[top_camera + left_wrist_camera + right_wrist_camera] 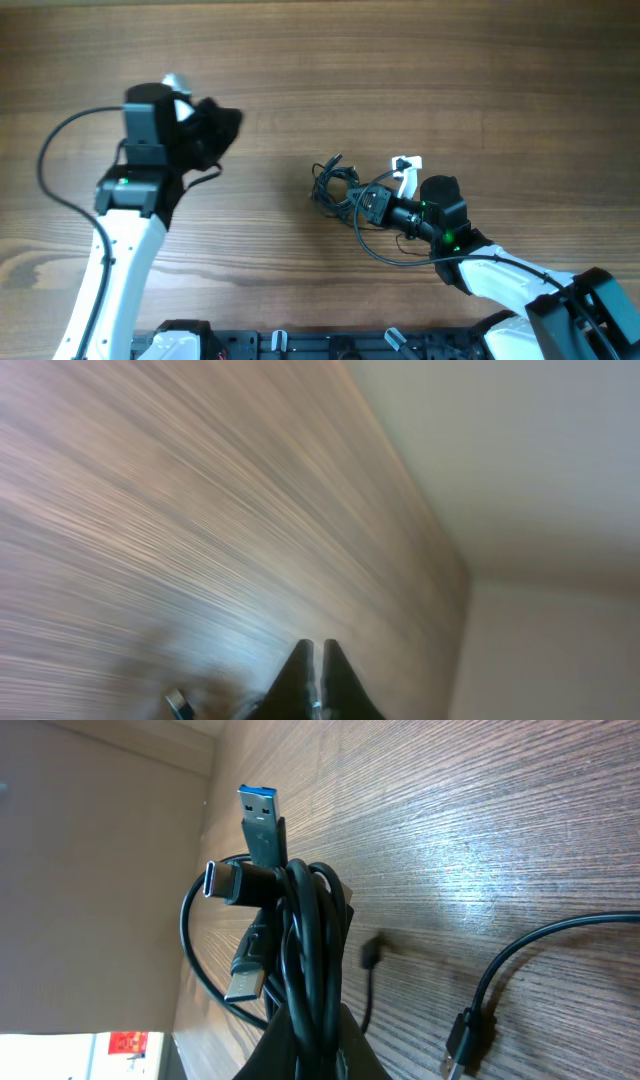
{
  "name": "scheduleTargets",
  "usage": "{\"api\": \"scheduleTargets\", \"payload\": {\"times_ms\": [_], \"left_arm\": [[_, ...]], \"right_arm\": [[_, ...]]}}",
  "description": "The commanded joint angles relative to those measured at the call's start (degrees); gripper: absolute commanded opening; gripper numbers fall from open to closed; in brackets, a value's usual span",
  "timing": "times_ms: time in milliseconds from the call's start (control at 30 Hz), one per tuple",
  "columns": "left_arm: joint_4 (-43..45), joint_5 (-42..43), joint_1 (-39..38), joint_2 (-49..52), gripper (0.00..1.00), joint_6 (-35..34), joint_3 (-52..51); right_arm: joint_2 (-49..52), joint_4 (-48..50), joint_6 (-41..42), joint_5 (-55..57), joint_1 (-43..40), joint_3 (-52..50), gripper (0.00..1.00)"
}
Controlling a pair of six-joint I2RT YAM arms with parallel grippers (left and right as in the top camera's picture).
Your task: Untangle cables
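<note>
The cables (pixel 336 186) are a small tangle of thin dark cords at the table's middle. My right gripper (pixel 370 205) is shut on this bundle. In the right wrist view the bundle (pixel 305 935) stands up out of the jaws (pixel 312 1020), with a blue-tipped USB plug (pixel 262 820) and other plug ends on top. One loose cord (pixel 525 950) with a plug lies on the table to the right. My left gripper (pixel 220 128) is far left and raised, its jaws (pixel 313 652) shut. A thin cord (pixel 203 176) hangs by it, and a small plug (pixel 178 705) shows beside the jaws.
A white camera mount sits on the right gripper. A thin cord loop (pixel 380 250) trails on the wood in front of it. The left arm's thick black cable (pixel 55 150) arcs at the far left. A black rail (pixel 300 345) runs along the near edge.
</note>
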Motion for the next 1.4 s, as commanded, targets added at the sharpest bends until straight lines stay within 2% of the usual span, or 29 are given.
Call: {"api": "scheduleTargets", "payload": {"times_ms": [0,33,67,100,167,200,267,300,533,700,767,867,1000,1200,1367], "left_arm": [[-5.11,-2.82,2.43,1.88,0.62,-0.26,0.15],[-7.17,-1.16,2.27,2.73,0.77,-0.24,0.15],[-9.6,1.95,1.44,4.0,0.96,-0.22,0.15],[-10.64,4.55,0.5,5.05,1.0,0.46,0.13],[-11.82,7.63,-2.78,7.28,1.0,0.44,0.09],[-11.56,8.52,-4.42,8.11,0.95,1.03,0.09],[-9.9,11.89,-8.48,9.11,0.72,4.85,0.09],[-9.92,11.74,-10.56,9.18,0.67,4.92,0.09],[-10.56,5.03,-21.68,10.86,0.64,3.17,0.04],[-8.96,0.37,-25.77,16.31,0.53,3.19,0.04],[-6.34,0.37,-26.21,18.71,0.35,3.17,0.04],[-2.01,0.79,-26.18,19.21,0.26,3.15,0.04],[2.43,4.02,-26.18,19.17,0.04,3.15,0.04],[5.25,4.04,-21.94,19.12,0.04,2.08,0.07],[6.38,5.97,-11.72,19.12,0.04,-8.37,0.09]], "right_arm": [[0.15,0.37,-1.03,-0.87,0.13,0.11,0.05],[0.15,0.35,-1.03,-0.48,0.13,0.11,0.05],[0.15,0.35,-1.01,-0.2,0.13,0.11,0.04],[0.15,0.35,-1.01,0.0,0.13,0.11,0.04],[0.15,0.35,-0.98,0.04,0.13,0.11,0.04],[0.15,0.35,-0.98,0.04,0.13,0.11,0.04],[0.15,0.35,-0.96,0.04,0.13,0.11,0.04],[0.15,0.35,-0.98,0.04,0.13,0.11,0.04],[0.15,0.35,-0.96,-0.04,0.13,0.11,0.04],[0.15,0.35,-0.96,-0.04,0.13,0.11,0.04],[0.15,0.33,-0.98,-0.31,0.13,0.11,0.04],[0.15,0.33,-0.96,-0.55,0.13,0.11,0.04],[0.15,0.33,-0.98,-0.72,0.13,0.11,0.04],[0.15,0.28,-0.98,-1.16,0.13,0.11,0.04],[0.15,-0.17,-1.07,-1.16,0.13,0.11,0.04]]}}
